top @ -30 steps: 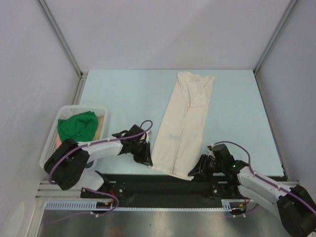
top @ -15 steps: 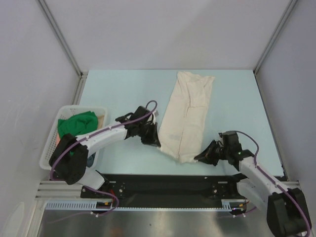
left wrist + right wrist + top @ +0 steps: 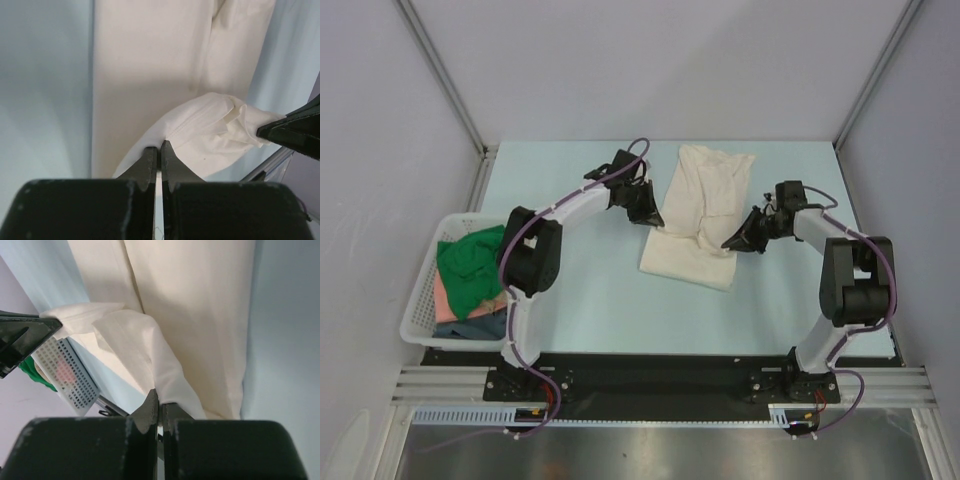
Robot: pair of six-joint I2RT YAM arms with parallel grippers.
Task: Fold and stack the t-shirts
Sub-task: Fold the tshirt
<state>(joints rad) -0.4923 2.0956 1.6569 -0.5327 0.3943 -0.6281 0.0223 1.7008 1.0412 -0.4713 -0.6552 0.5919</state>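
- My left claw [image 3: 159, 147] is closed on one hem corner of the cream t-shirt [image 3: 695, 225]. The cloth is nipped between its tips and billows just ahead of them, toward the right.
- My right claw [image 3: 157, 397] is closed on the opposite hem corner. A loose ridge of cloth runs from its tips toward the left claw.
- I judge that the hem is held at both corners, at about one height, but that it hangs slack between the claws over the layer beneath.
- The shirt lies directly under and ahead of both claws as a shortened strip. Its collar end is beyond the claws, and the new fold line is behind them, toward my bases.
- This fold looks about half made. The hem is raised over the strip and not yet laid down.
- The green t-shirt [image 3: 470, 265], pink t-shirt [image 3: 442, 305] and dark blue t-shirt [image 3: 480, 325] sit bunched in the white basket [image 3: 460, 218], well behind and to the left of my left claw. None is folded yet.
- The table [image 3: 570, 290] is pale blue, flat and matte, so I expect the cloth to slide on it rather than catch.
- Plain grey walls [image 3: 660, 70] with metal corner posts enclose the cell beyond and beside both claws.
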